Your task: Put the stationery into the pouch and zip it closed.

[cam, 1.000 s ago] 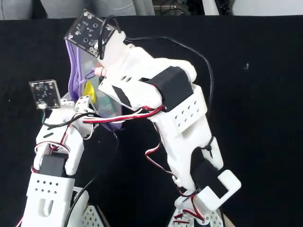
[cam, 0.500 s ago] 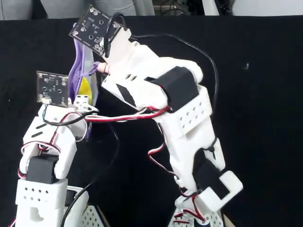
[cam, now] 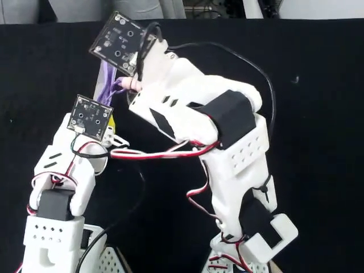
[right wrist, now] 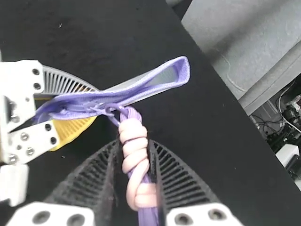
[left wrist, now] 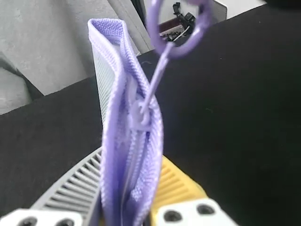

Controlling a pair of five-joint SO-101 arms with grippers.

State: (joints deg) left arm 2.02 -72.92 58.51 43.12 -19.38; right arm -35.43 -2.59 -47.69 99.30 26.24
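A lilac zip pouch (cam: 107, 79) hangs in the air between the two arms, turned edge-on. My left gripper (left wrist: 124, 188) is shut on the pouch (left wrist: 117, 141), with a grey finger (left wrist: 70, 188) on one side and a yellow finger (left wrist: 181, 183) on the other. The zip slider (left wrist: 141, 113) sits along the top edge, its ring pull (left wrist: 178, 28) stretched away from it. My right gripper (right wrist: 134, 150) is shut on a pink knotted cord (right wrist: 134, 155) tied to that pull, just off the pouch (right wrist: 150, 82). The left gripper (right wrist: 89, 104) shows beside it. Whatever the pouch holds is hidden.
Black cloth covers the table (cam: 318, 114), with open room to the right of the arms. Red, white and black cables (cam: 159, 151) hang between the two arms. The table's far edge (cam: 239, 19) meets a grey background.
The right arm has shifted slightly right. The right wrist rose, and the pouch has turned edge-on, so less of its face shows.
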